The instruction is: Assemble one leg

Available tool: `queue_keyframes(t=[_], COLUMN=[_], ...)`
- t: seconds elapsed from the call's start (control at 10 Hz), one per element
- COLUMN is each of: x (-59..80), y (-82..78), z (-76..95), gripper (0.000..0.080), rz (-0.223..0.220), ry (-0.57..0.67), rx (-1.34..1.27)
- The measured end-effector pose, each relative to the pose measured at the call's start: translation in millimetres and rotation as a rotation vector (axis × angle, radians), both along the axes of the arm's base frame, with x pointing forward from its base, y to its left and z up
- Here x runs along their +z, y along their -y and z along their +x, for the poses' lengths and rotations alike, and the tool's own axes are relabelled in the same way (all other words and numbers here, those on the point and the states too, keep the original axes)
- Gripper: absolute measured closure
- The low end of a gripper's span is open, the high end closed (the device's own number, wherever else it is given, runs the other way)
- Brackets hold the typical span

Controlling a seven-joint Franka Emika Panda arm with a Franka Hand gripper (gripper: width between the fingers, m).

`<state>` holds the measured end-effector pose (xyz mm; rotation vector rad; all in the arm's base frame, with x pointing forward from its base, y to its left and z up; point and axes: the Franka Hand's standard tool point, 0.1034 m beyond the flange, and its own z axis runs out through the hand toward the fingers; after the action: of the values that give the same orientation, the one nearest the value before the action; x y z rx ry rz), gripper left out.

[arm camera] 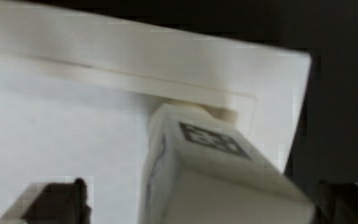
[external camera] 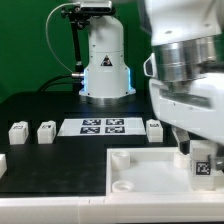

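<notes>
A white leg [arm camera: 208, 170] with a black-and-white marker on its face stands upright at a corner socket of the large flat white panel [arm camera: 69, 110]. In the exterior view the leg [external camera: 203, 163] is at the panel's [external camera: 140, 172] right side. My gripper [arm camera: 199, 205] is open with the leg between its jaws. One dark finger [arm camera: 55, 200] stands apart from the leg and the other [arm camera: 345, 200] is close beside it. In the exterior view the gripper [external camera: 198, 148] hangs right over the leg. How deep the leg sits in the socket is hidden.
Three more white legs lie on the black table: two at the exterior view's left [external camera: 17, 131] [external camera: 46, 130] and one right of the marker board [external camera: 154, 128]. The marker board [external camera: 103, 126] lies in front of the robot base [external camera: 105, 70].
</notes>
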<state>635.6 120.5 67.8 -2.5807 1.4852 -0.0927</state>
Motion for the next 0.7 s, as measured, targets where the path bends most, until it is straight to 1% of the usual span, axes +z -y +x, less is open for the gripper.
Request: queue_keyframes(t=[0.1,0.3,0.4,0.5,0.6,0.7], x=[-0.3,-0.4,0.1,4.1,5.8,5.7], y=[0.8,2.6,6.4,16.2,13.9,13.7], z=[-0.2,0.1,1.2,7.3,8.2,8.4], gripper=[0.0157,0.0151,0.015,0.015,0.015,0.015], rz=[-0.004,-0.03,-0.069,-0.137,-0.148,-0.148], ry=[0.006,0.027,0.048,0.085,0.09,0.091], rx=[0.062,0.245,0.458,0.817,0.934,0.94])
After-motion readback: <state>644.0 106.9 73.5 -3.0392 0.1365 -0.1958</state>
